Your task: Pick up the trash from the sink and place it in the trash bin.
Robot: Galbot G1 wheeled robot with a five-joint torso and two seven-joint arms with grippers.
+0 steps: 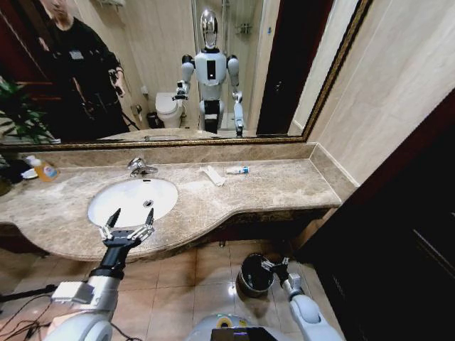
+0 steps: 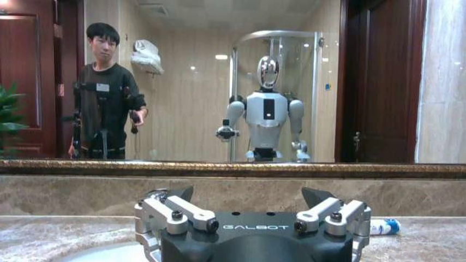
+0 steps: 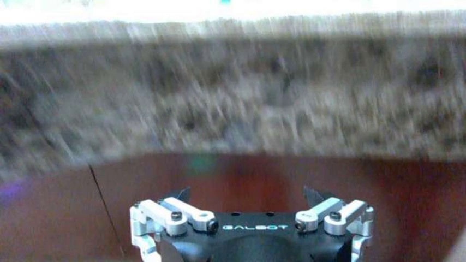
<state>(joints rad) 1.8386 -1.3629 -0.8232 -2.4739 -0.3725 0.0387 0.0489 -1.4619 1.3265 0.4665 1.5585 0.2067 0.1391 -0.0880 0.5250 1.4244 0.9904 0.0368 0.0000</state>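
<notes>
While the big framed mirror point(image 1: 178, 71) fills the wall behind, the beige-brown marble counter point(image 1: 270, 192) runs across the head view with its curved front edge overhanging a tiled floor point(image 1: 206, 273). Dark wood panelling point(image 1: 419, 234) closes the right side. Mirror reflects the robot, a white toilet point(image 1: 168, 108) and a glass shower enclosure.

The sink point(image 1: 124, 202) is a white oval basin set into the left part of the counter, chrome faucet point(image 1: 140, 168) at its back rim. Basin looks bare inside. The trash bin point(image 1: 254, 274) sits on the floor below the counter's front edge, right of the basin: small, round, dark, shiny rim.

Left gripper point(image 1: 130, 217) hovers at the basin's near rim, fingers spread wide, nothing between them; left wrist view shows the same wide stance point(image 2: 248, 199). Right gripper point(image 1: 279, 268) is low, just beside the bin's rim. In the right wrist view point(image 3: 248, 197) its fingers stand wide apart, empty, facing the counter's stone edge and red-brown wood below; that view is smeared, so detail is uncertain.

Trash on the counter, right of the faucet and well apart from the basin: a flat white packet point(image 1: 212, 175) and, just right of it, a white-and-blue tube point(image 1: 237, 170). Tube also shows in the left wrist view point(image 2: 383, 226).

Clear bottle of orange liquid point(image 1: 43, 169) stands at the far left near a green plant point(image 1: 15, 114).
</notes>
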